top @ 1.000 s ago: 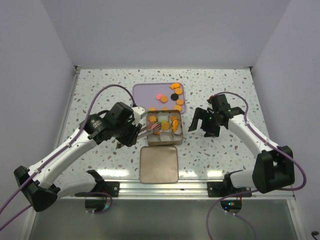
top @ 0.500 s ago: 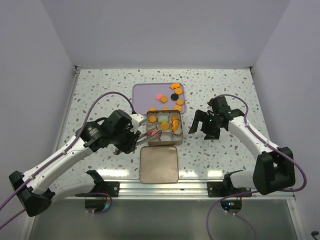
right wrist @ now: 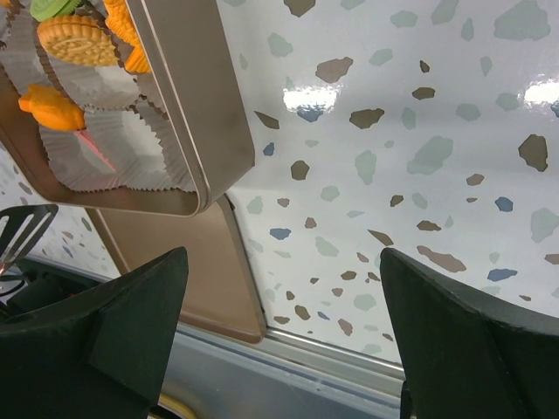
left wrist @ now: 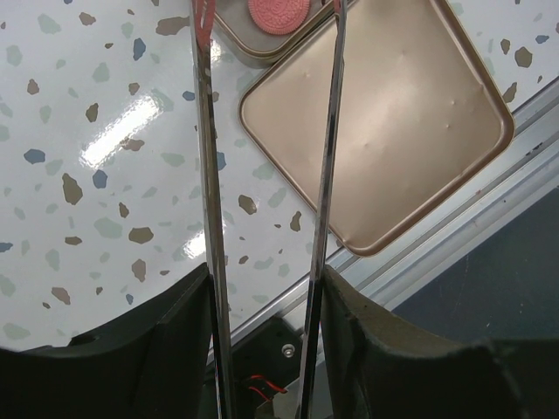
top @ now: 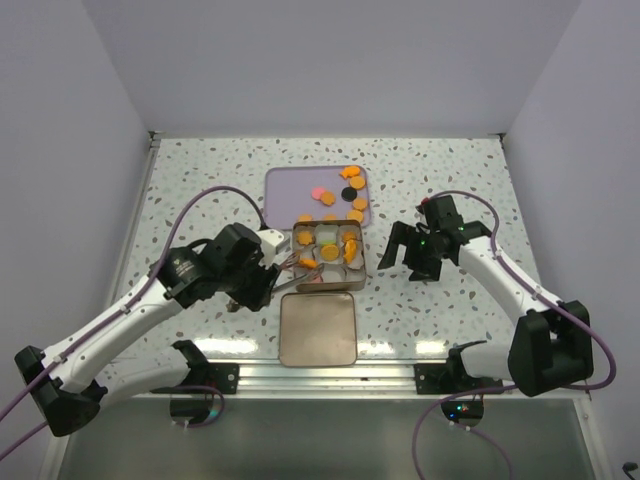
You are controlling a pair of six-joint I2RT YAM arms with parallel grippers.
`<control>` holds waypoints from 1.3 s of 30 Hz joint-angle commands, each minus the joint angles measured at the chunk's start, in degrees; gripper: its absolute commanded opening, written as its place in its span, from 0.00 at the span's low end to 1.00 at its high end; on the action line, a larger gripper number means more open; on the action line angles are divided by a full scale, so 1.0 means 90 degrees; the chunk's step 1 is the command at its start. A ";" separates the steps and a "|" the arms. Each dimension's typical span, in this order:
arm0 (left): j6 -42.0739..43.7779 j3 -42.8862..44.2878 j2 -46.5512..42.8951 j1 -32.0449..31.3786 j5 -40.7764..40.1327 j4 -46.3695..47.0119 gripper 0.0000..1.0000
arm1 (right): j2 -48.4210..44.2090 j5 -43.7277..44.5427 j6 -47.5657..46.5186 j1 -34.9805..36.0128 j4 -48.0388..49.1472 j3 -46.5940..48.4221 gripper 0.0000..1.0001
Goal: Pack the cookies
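We're about midway through the pack, by our reckoning. The square bronze-coloured metal tin [right wrist: 188, 87] sits open in the middle of the white speckled tabletop [top: 200, 180]. Its flat square lid [top: 318, 328] lies just in front of it, nearer the arm bases.

Inside the tin, the white fluted paper cups [right wrist: 113, 148] are only partly filled. We can pick out several of the small round orange cookies [right wrist: 74, 39], a green cookie [right wrist: 57, 7] and, from the left wrist, a pink cookie [left wrist: 279, 12] at the near edge. At least one cup looks empty from the right wrist.

Behind the tin, the flat lavender tray [top: 290, 190] holds a loose scatter of discs, mostly orange with some pink, plus the single black cookie [top: 349, 193]. That's the work left — roughly as many on the tray as in the tin, and then presumably the lid.

The left jaws are clasped around a pair of long thin metal tongs [left wrist: 208, 175]. The tong arms stand parted with nothing between them, tips reaching over the tin's near-left corner. The right jaws are spread wide and empty — hovering over bare tabletop just right of the tin.
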 commanded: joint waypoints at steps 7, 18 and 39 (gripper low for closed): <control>-0.0253 0.0233 -0.0147 -0.0023 -0.0576 0.0035 0.53 | -0.0192 -0.0105 0.0035 -0.0041 0.0031 -0.0098 0.94; -0.0165 0.1463 0.1034 0.0181 -0.1231 0.0415 0.52 | -0.0124 -0.0105 0.0006 -0.0031 0.0060 -0.0040 0.95; 0.0294 0.4745 0.5556 0.0592 -0.1895 0.0738 0.54 | 0.0101 0.0139 -0.0258 -0.0041 -0.0115 0.0321 0.95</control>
